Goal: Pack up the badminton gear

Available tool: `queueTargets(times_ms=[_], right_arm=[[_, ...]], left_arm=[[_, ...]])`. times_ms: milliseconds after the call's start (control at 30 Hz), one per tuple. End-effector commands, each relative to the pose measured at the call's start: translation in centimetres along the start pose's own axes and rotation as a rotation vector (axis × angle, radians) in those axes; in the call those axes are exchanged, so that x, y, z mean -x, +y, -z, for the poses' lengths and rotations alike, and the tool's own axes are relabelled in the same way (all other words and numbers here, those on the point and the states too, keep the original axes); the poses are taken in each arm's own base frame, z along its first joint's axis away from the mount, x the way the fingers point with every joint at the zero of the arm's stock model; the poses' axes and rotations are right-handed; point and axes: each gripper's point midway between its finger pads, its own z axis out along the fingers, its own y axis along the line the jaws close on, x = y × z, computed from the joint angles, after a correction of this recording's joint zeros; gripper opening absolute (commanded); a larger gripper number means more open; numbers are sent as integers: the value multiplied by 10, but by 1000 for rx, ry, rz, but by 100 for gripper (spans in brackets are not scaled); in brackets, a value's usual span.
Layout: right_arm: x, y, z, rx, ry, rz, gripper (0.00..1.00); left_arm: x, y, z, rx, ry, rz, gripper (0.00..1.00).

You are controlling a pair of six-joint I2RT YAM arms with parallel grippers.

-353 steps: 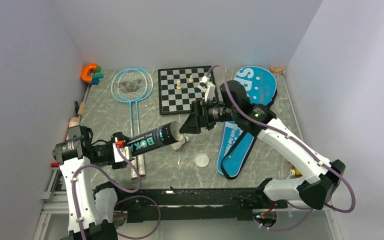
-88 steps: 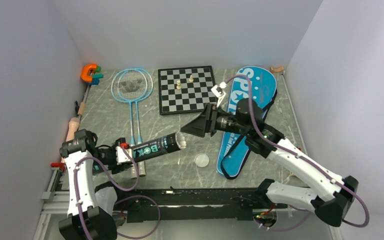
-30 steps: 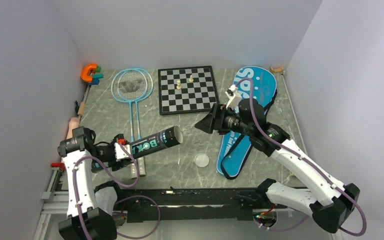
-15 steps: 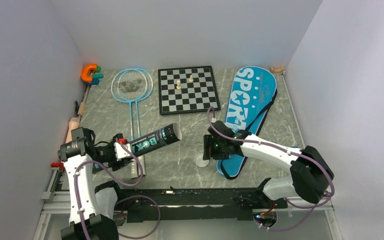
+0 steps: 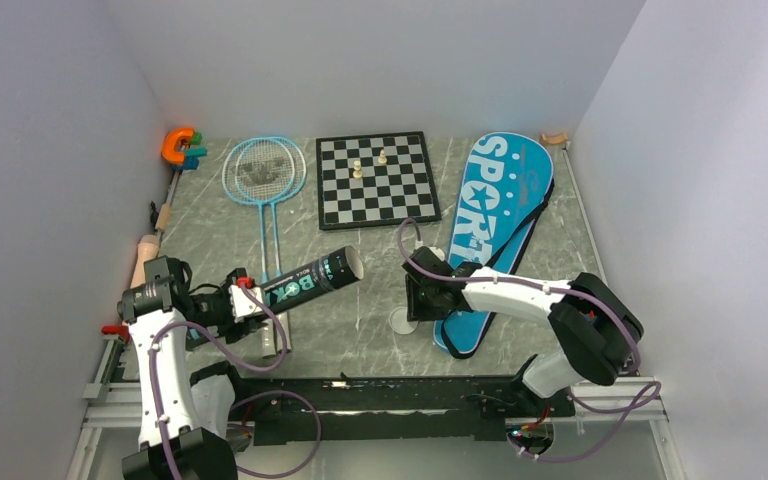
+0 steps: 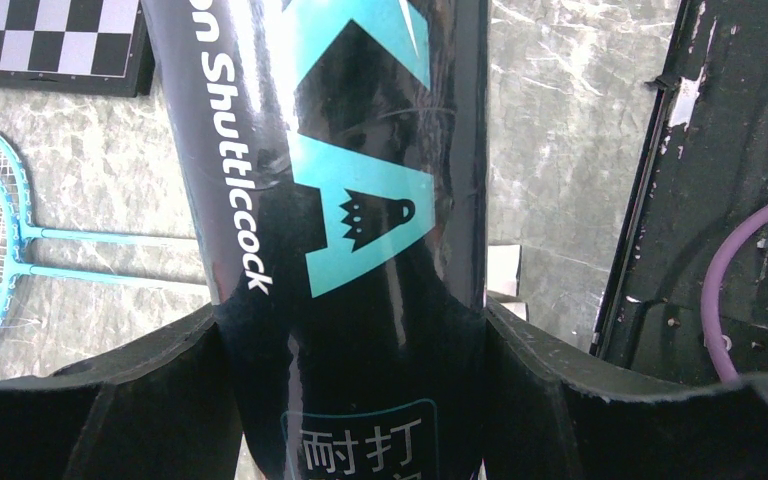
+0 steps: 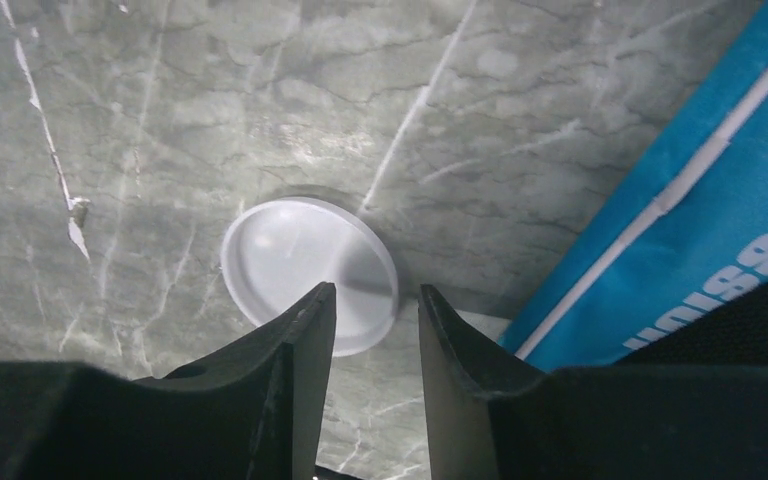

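From above, the left hand (image 5: 243, 299) pinches the black tube (image 5: 310, 279) around its middle and holds it off the surface (image 5: 350, 250). The tube is tilted with its open mouth towards the middle, presumably so that it can be capped. The right hand (image 5: 418, 302) is down over a small white lid (image 5: 399, 321), just beside the narrow end of the blue bag (image 5: 490, 215). The two rackets (image 5: 263, 175) lie unpacked at the far left, beside the chessboard (image 5: 374, 180). No shuttlecock is in sight (whether any are inside the tube I cannot tell).

The left wrist view shows both fingers pressed flat against the tube's sides. It is a firm, wide grip that leaves the mouth free.

In the right wrist view the fingers stand narrowly spread over the lid's near rim. A gap shows between them and they are pinching nothing yet. The lid lies flat, so my guess is that catching its thin edge is the hard part.
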Motion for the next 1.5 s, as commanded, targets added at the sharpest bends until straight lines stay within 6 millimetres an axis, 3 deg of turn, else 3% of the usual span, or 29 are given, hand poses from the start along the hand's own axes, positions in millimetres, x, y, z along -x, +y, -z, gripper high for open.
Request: queueTargets(times_ms=[0,167,300,367,467,667,767,933,1033,1467], right_arm=[[1,5,-12,2,-14,-20,38],[-4,1,-18,-17,-1,-25,23],[0,-2,-11,-33,-18,-22,0],[7,-3,1,-43,-39,-18,0],[29,12,37,33,-113,-27,0],[72,50,136,362,-280,-57,0],[80,63,173,482,-312,-41,0],[81,105,222,748,-321,19,0],[82,117,231,815,-303,35,0],[75,144,230,908,-238,74,0]], left_arm=[[10,2,-2,18,-50,-7,6],[10,2,-1,22,-45,-5,6],[9,3,-1,26,-43,-3,6],[9,2,-2,23,-48,3,6],[8,-2,-3,6,-48,-23,5],[9,-10,-3,-23,-52,-69,5],[10,-11,-3,-36,-56,-79,5],[13,-13,-3,-54,-70,-98,5],[13,-15,-3,-59,-74,-104,5],[15,-12,-3,-47,-79,-103,5]])
